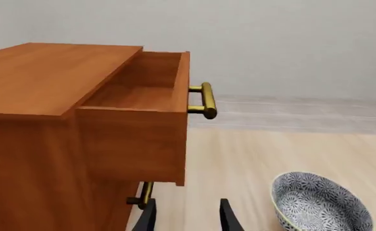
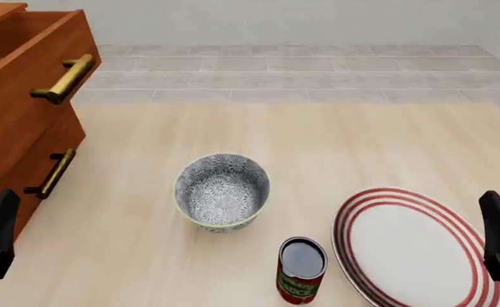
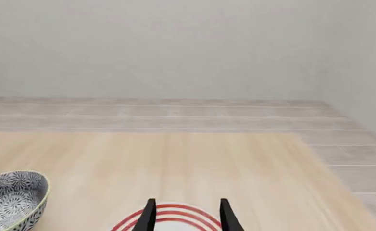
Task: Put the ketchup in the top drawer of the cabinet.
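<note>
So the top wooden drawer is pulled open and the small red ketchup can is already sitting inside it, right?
Not quite. The top wooden drawer is pulled open, but the small red ketchup can stands on the table beside the red-striped white plate, as the front view shows.

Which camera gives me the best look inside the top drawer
The left wrist view: the top drawer stands pulled out, its bare interior and brass handle fully visible. The front view catches only the drawer's front corner and handle at the frame edge, its interior mostly cut off. The right wrist view does not show it.
</note>
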`<control>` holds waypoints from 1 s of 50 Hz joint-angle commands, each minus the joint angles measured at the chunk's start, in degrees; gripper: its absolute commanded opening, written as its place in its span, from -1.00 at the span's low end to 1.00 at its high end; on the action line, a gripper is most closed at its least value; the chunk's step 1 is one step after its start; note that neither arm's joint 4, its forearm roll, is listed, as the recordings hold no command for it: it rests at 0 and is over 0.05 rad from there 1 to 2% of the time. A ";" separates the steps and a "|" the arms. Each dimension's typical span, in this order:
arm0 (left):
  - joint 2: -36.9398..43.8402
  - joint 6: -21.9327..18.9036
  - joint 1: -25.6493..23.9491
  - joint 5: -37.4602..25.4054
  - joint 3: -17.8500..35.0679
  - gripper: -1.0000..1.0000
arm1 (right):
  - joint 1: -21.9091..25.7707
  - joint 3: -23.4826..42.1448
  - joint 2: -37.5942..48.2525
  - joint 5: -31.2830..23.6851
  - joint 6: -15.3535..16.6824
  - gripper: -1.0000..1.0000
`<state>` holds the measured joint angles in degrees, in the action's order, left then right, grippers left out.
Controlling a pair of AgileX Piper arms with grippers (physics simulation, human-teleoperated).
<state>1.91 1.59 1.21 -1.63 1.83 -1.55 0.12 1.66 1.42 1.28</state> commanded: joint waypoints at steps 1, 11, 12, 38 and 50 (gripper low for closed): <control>-1.70 -2.92 -5.89 -1.70 1.02 1.00 | 2.31 0.35 -1.01 -1.53 -2.08 1.00; -1.90 -1.12 -11.40 -10.88 8.68 1.00 | 3.46 1.35 -0.89 -2.82 0.29 1.00; -1.89 -0.95 -11.70 -11.31 8.83 1.00 | 3.52 0.99 -0.61 -2.36 0.19 1.00; 18.74 -8.05 -33.48 -1.60 10.42 1.00 | 4.94 0.04 3.78 1.45 -0.37 1.00; 42.13 -11.00 -43.75 21.58 6.99 1.00 | 4.94 0.31 3.91 1.83 -3.35 1.00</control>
<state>27.21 -7.57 -34.43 4.59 11.01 3.09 0.33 4.67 2.28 -0.64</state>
